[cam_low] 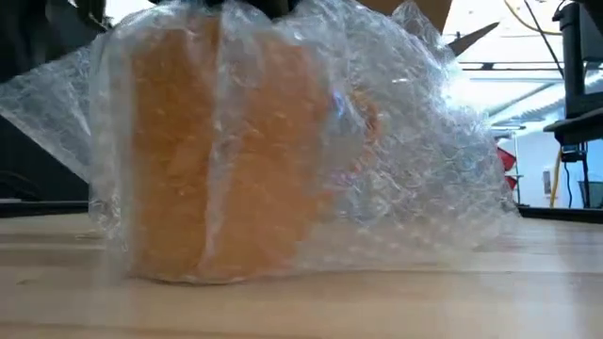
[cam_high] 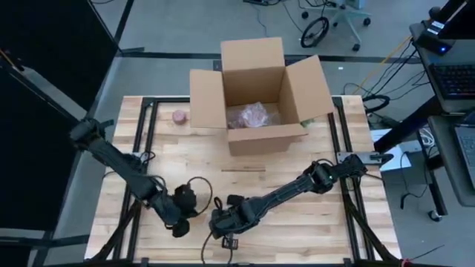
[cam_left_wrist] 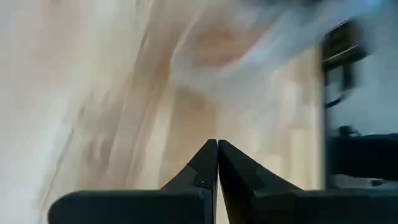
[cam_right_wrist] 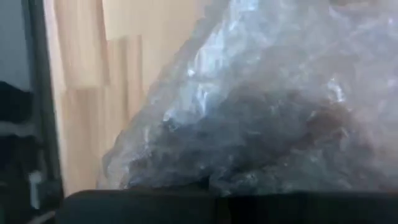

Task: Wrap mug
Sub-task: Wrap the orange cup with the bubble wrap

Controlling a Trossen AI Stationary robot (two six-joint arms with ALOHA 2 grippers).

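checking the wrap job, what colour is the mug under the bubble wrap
Orange, seen through the clear bubble wrap around the mug; the low view shows it best.

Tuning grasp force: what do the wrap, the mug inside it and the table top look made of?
Wrap: clear plastic bubble wrap, glossy, with rows of small blisters and crinkled glare. Mug: opaque orange, likely glazed ceramic, though the wrap blurs its finish. Table top: light wooden planks, matte, with visible grain and seams.

Both dark arms reach low toward the desk's near edge, tools close together. The left tool [cam_left_wrist: 217,163] has its fingers pressed together; the right tool [cam_high: 223,222] sits just beside it.
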